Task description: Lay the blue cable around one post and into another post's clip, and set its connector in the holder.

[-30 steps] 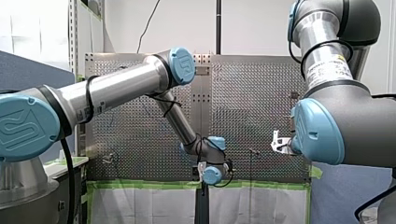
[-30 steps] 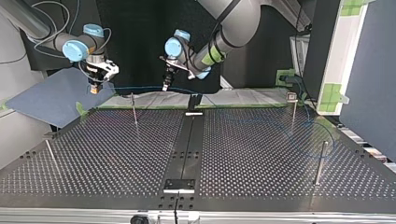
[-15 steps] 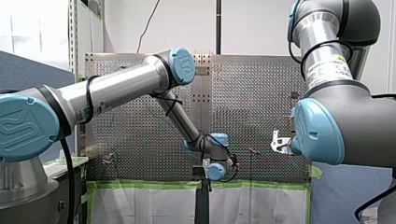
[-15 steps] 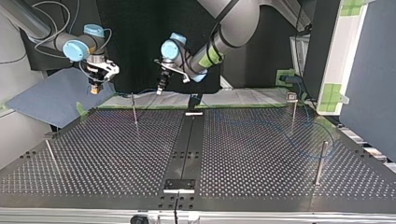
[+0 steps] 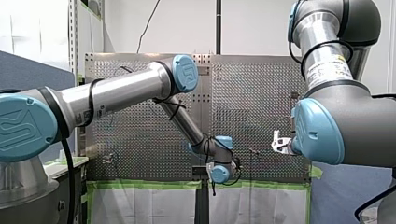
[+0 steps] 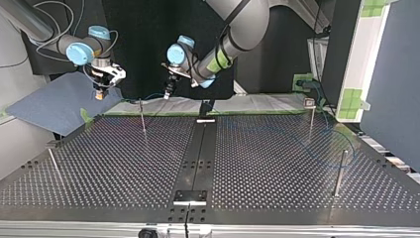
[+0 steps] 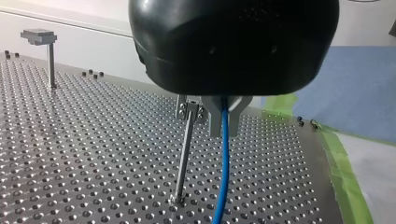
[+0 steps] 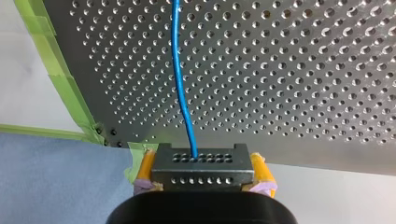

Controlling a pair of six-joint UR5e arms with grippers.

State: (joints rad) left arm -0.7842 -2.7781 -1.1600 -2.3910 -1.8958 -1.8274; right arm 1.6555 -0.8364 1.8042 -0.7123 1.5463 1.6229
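In the left wrist view my left gripper (image 7: 224, 125) is shut on the blue cable (image 7: 222, 172), which hangs down between its metal fingers. A thin post with a clip on top (image 7: 188, 112) stands right beside those fingers. My right gripper (image 8: 201, 171) has its yellow pads shut on the black connector (image 8: 201, 159), and the cable (image 8: 180, 70) runs away ahead of it. In the top view my right gripper (image 6: 101, 92) hangs at the far left beyond the table's edge. My left gripper (image 6: 168, 93) hovers near the clip post (image 6: 142, 115). The black holder (image 6: 206, 107) stands on the post at the left.
Other posts stand on the perforated table (image 6: 124, 163): one with a clip (image 6: 310, 116) at the top view's far right, a plain one (image 6: 341, 171) nearer, the holder's at the left. A loose loop of cable (image 6: 346, 141) lies at the right. Green tape (image 8: 70, 88) marks the table's edge.
My left gripper has carried the cable toward the top view's left, a little closer to the clip post. My right gripper has stayed in place with the connector.
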